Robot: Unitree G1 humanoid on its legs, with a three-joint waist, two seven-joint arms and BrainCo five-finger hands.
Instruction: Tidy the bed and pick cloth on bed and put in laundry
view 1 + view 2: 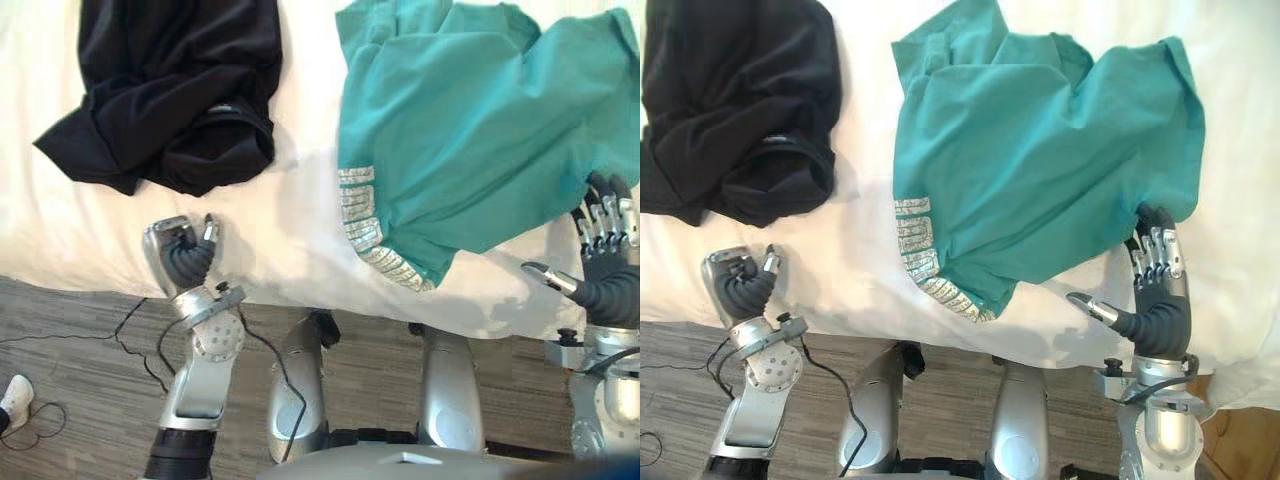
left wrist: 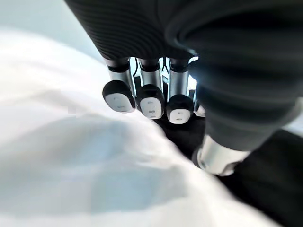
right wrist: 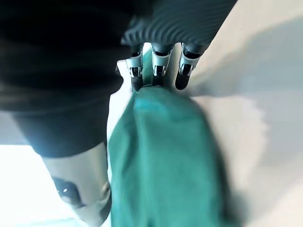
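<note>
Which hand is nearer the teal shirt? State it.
Right. The right hand has its fingers at the near edge of the teal shirt; the left hand is well apart, by the black garment.

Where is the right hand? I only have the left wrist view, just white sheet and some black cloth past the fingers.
Observer: The right hand is at the near edge of a teal shirt, with its fingers straight and their tips against the cloth.
Operator: Is it gripping the shirt?
Observer: No. The thumb sticks out over the white sheet, apart from the cloth, so nothing is pinched.
Operator: Is my left hand touching that black cloth?
Observer: No. The left hand sits curled on the bare bed, just short of the bunched black garment.
</note>
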